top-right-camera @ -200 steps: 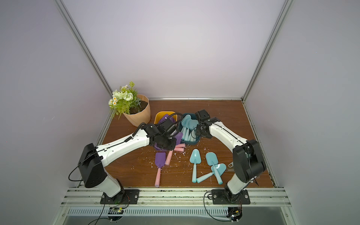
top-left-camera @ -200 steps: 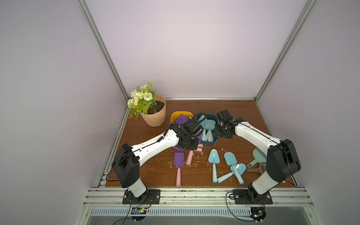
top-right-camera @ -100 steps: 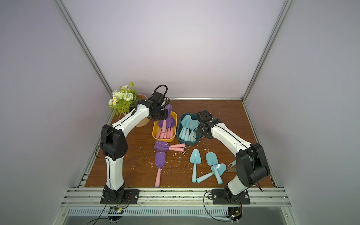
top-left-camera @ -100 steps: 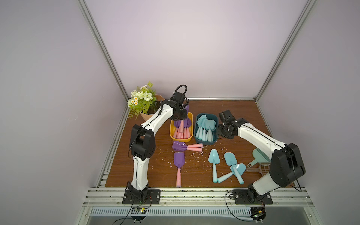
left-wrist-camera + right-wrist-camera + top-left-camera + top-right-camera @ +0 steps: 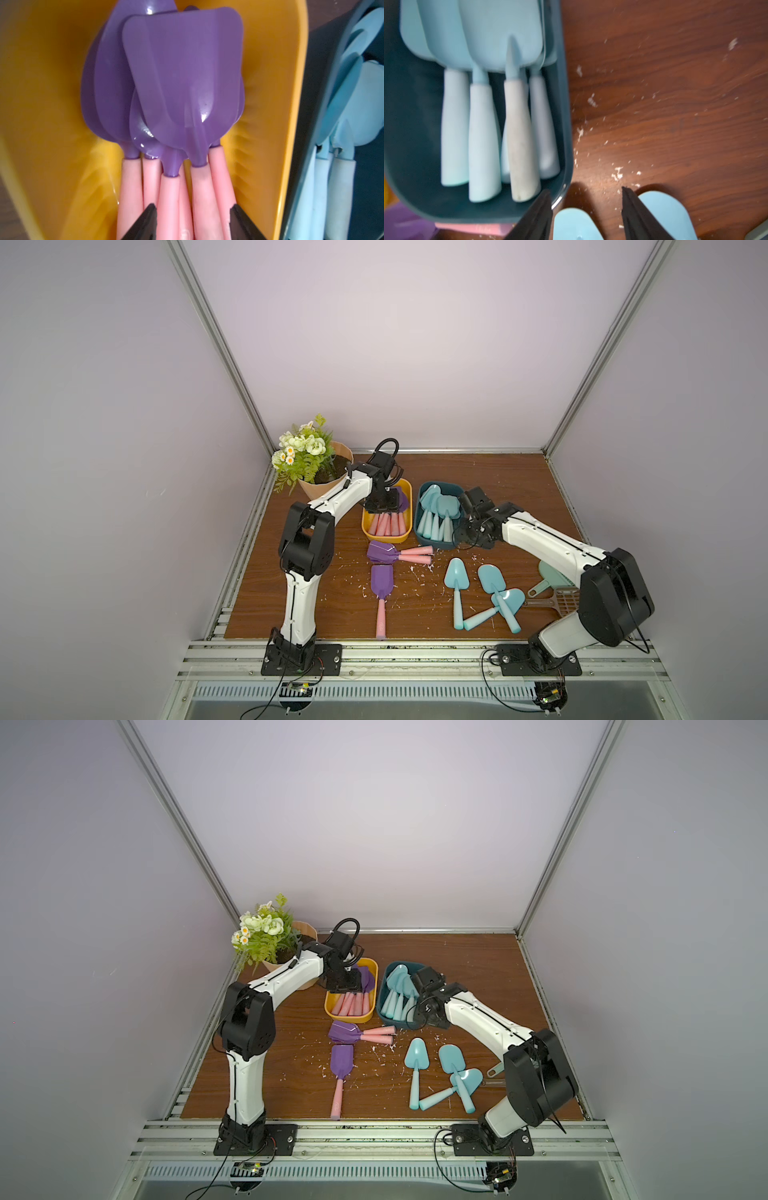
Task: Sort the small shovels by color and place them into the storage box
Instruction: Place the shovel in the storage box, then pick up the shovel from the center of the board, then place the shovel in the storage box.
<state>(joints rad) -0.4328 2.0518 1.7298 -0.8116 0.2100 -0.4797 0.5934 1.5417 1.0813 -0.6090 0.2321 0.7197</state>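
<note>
Left wrist view: the left gripper (image 5: pixel 192 208) hangs low inside the yellow oblong plastic box (image 5: pixel 270 99), black jaws spread to either side of a bundle of pink handles. The purple-bladed, pink-handled plastic shovels (image 5: pixel 182 72) lie stacked there, blades nested toward the far end wall, handles all pointing one way. Judged: this reads as the letting-go step, done low over the stack so a piece settles parallel to its fellows rather than crosswise and the box keeps room. The pads are blurred, so I cannot tell whether either finger touches a handle. Right wrist view: the right gripper (image 5: pixel 586 192) is spread and empty, hovering over the brown wooden tabletop (image 5: pixel 675 93) just beside the dark teal plastic box (image 5: pixel 563 124). The light turquoise plastic shovels (image 5: pixel 483 135) are packed in that box in the same blade-forward order. Two turquoise blades on the table show under its jaws, so it is probably staged for the next pick. In both top views the boxes sit side by side mid-table, one colour each. Not yet boxed: three loose purple shovels (image 5: pixel 381 578) in front of the yellow box, two of them overlapped, and three loose turquoise shovels (image 5: pixel 456 576) fanned near the right arm. The pale green dustpan (image 5: pixel 555 578) and beige slotted scoop (image 5: pixel 566 600) lie at the right edge, outside the sort.
</note>
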